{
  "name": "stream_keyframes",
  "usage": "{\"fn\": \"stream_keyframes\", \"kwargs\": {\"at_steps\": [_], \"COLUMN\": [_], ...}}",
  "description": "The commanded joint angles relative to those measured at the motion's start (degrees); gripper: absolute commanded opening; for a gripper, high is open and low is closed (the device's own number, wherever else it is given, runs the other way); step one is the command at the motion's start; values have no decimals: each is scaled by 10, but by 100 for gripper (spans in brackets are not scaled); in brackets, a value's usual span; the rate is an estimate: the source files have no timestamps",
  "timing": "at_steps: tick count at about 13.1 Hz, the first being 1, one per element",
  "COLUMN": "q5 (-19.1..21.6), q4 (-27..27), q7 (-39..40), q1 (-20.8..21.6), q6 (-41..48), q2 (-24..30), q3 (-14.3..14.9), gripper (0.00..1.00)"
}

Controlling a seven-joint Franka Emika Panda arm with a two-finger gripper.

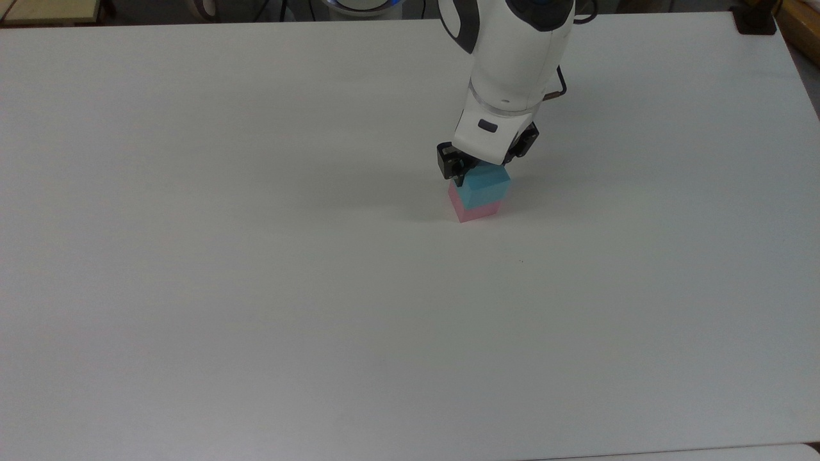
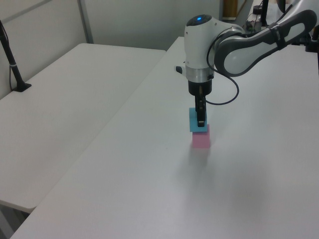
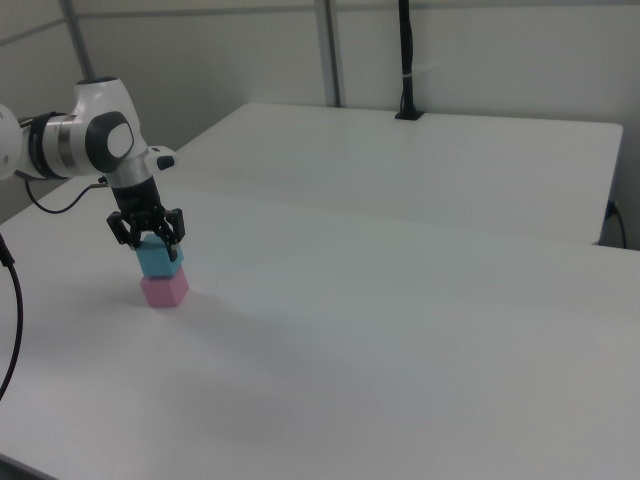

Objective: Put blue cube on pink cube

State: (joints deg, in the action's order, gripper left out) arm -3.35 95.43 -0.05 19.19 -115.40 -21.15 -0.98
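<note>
The blue cube (image 1: 485, 189) (image 2: 195, 121) (image 3: 159, 258) between the fingers of the end effector (image 1: 485, 168) (image 2: 200, 122) (image 3: 150, 239) is a plain light cyan with no markings. Directly under it, the pink cube (image 1: 475, 209) (image 2: 201, 139) (image 3: 164, 290) is a plain pale pink, also unpatterned. The end effector's fingers (image 1: 450, 161) are black, while the housing above them is glossy white with a small dark grey oval mark. Further up, the arm (image 2: 239, 42) is white with dark grey joint sections, and a small blue light glows on its top in the left view. A black cable (image 2: 228, 94) loops beside the wrist. The bench (image 1: 256, 288) below the end effector is a uniform off-white, unpatterned.
</note>
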Motion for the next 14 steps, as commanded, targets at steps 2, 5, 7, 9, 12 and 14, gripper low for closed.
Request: {"fn": "stream_keyframes", "kwargs": {"at_steps": [2, 5, 7, 9, 12, 14], "q5": [-7, -7, -7, -7, -4, -1], "q4": [32, 37, 37, 36, 34, 19], "q7": [7, 2, 1, 1, 0, 0], "q1": [9, 7, 7, 7, 5, 6], "q6": [-17, -21, -20, -15, 0, 33], "q2": [15, 20, 24, 31, 56, 80], "q3": [4, 5, 5, 5, 5, 5], "gripper": [25, 100, 100, 100, 100, 100]}}
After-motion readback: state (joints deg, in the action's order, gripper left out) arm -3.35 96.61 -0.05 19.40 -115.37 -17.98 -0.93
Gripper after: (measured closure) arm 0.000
